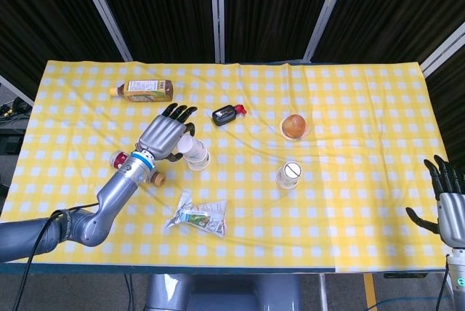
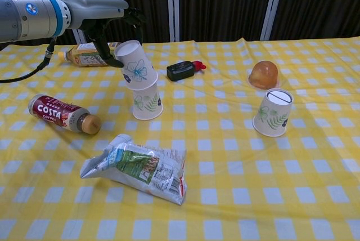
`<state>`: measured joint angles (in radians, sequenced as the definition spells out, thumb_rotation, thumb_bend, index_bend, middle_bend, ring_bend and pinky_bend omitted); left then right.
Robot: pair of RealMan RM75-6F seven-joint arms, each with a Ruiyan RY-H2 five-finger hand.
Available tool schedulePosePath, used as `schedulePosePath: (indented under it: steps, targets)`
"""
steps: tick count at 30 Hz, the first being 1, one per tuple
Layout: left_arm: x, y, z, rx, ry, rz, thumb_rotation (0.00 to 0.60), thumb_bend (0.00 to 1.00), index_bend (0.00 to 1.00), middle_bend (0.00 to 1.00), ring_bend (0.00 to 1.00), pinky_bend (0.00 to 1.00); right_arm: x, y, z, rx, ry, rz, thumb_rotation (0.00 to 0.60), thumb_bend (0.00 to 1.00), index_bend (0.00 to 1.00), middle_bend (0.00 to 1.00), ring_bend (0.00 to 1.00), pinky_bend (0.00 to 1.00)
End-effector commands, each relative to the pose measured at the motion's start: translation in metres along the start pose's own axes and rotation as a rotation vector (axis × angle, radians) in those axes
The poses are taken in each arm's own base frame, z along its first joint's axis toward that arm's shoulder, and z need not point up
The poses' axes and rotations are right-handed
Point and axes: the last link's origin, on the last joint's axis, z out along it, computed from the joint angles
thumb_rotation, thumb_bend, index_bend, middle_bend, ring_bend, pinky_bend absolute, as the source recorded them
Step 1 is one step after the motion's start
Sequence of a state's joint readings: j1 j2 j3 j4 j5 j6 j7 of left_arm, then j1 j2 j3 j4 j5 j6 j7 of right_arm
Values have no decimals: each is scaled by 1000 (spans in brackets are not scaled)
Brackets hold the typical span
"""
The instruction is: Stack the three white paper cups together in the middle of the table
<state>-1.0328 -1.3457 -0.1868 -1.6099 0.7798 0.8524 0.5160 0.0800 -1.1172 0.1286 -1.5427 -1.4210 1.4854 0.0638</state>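
Two white paper cups with plant prints stand upside down left of the table's middle. The upper cup (image 2: 135, 63) (image 1: 189, 144) sits tilted over the lower cup (image 2: 147, 103) (image 1: 198, 160). My left hand (image 1: 163, 136) (image 2: 104, 16) holds the upper cup, thumb at its side and fingers stretched out above it. A third cup (image 2: 273, 111) (image 1: 289, 174) stands upside down on its own further right. My right hand (image 1: 445, 198) hovers open at the table's right edge, away from everything.
A Costa coffee bottle (image 2: 59, 113) lies left of the cups. A tea bottle (image 1: 145, 90) lies at the back left. A snack bag (image 2: 140, 168) lies in front of the cups. A black bottle (image 2: 183, 70) and an orange bun (image 2: 264, 74) sit behind.
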Motion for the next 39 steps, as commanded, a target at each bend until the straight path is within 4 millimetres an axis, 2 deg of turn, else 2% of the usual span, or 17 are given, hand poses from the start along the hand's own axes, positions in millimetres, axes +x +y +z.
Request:
schedulePosePath:
  steps: [1,6,14,16,18,22,29,33,39]
  targets:
    - [-5,2,4,5,-16,0,600,276,278,0,0,0,1,0,0,-1,2,3,600,86,10,0,0,0]
    - [-13,1,7,21,-48,6,600,267,14,0,0,0,2,1,-1,-8,5,7,600,86,9,0,0,0]
    - [-11,-1,1,26,-19,-40,600,263,0,0,0,0,0,2,0,-13,-10,-1,600,86,9,0,0,0]
    - [-8,-8,-15,31,41,-57,600,264,0,0,0,0,-2,3,0,-17,-20,-6,600,86,9,0,0,0]
    - [-10,-17,-41,38,117,-41,600,263,0,0,0,0,-4,4,1,-21,-28,-12,600,86,10,0,0,0]
    - [-27,-41,-92,70,205,19,600,263,0,0,0,0,-12,3,5,-23,-49,-27,600,86,21,0,0,0]
    - [-47,-70,-156,152,285,22,600,240,0,0,0,0,-19,-9,15,1,-66,-22,600,85,67,0,0,0]
    - [-61,-89,-193,236,316,4,600,171,0,0,0,0,-21,-30,29,53,-75,-23,600,86,88,0,0,0]
    - [-73,-105,-225,324,324,30,600,85,0,0,0,0,-19,-73,50,124,-100,-28,600,86,89,0,0,0]
